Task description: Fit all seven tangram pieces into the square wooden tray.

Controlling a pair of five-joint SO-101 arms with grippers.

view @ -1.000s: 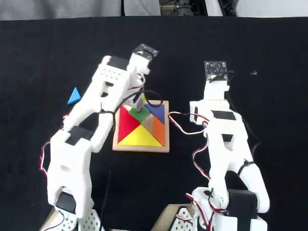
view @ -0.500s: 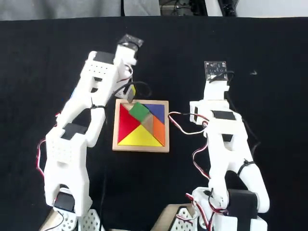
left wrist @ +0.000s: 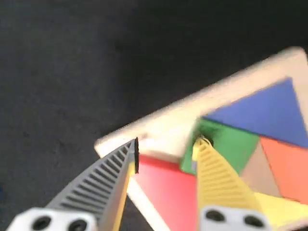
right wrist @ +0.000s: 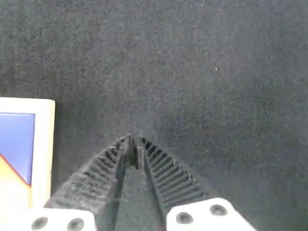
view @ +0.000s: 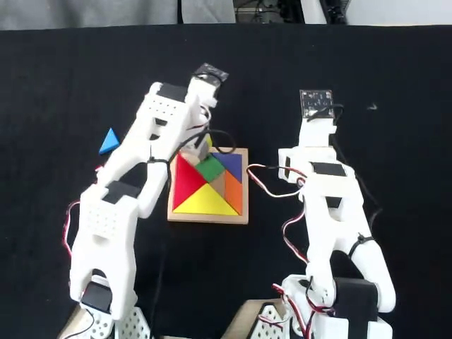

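At frame centre, left gripper [left wrist: 168, 147] hung released over upper-left corner of tray [view: 207, 218], right gripper [right wrist: 133, 144] clenched empty above black cloth [right wrist: 216, 72].

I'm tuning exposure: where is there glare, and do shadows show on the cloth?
High view: the left arm and right arm glare white against the black cloth; no shadows discernible. Left wrist view: the tray rim looks washed out. Right wrist view: even light, no glare.

No legible txt or labels.
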